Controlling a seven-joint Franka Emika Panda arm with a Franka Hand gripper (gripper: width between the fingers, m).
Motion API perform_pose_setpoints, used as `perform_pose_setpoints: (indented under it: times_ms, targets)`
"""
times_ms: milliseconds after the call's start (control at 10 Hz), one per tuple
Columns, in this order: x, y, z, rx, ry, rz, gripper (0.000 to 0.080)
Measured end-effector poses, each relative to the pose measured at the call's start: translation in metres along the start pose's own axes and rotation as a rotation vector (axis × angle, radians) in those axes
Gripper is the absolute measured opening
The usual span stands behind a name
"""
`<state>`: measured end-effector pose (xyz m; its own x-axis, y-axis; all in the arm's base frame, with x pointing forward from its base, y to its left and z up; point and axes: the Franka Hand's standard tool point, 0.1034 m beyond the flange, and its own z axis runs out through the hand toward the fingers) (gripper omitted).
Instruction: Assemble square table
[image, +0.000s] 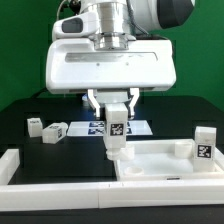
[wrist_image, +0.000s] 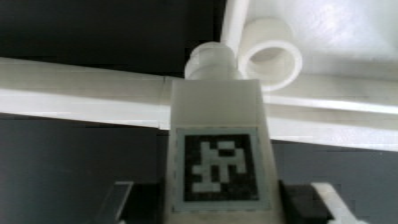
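My gripper (image: 117, 118) is shut on a short white leg post (image: 117, 132) with a black-white tag and holds it upright. The post's lower end is at the near-left corner of the white square slab (image: 160, 158), which lies at the exterior view's right. I cannot tell whether they touch. In the wrist view the held leg post (wrist_image: 217, 140) sits between my two fingers (wrist_image: 313, 200), and its far end is beside a round white socket (wrist_image: 272, 60) on the slab. Two more leg posts (image: 35, 126) (image: 55, 130) lie at the left, and one (image: 204, 143) stands at the right.
The marker board (image: 96, 127) lies flat behind the gripper. A long low white border wall (image: 55, 178) runs along the front and up the left side. A white edge (wrist_image: 71, 85) crosses the wrist view under the held post.
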<state>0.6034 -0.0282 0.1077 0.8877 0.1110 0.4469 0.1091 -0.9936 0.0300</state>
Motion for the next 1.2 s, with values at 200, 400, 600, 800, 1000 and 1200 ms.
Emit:
perform_pose_setpoints:
  times_ms: [200,400,600,800,1000,1200]
  targets:
    - [-0.006,-0.005,0.006,0.006,-0.011,0.006,0.0291]
    - [-0.009,-0.012,0.009,0.014,-0.018,0.015,0.0291]
    - [-0.008,-0.017,0.010,0.019,-0.020,0.030,0.0291]
    - [-0.003,-0.023,0.013,0.024,-0.014,0.046,0.0291]
    - [0.002,-0.028,0.017,0.029,-0.011,0.056,0.0291]
    - [0.001,-0.028,0.024,0.030,-0.015,0.057,0.0291]
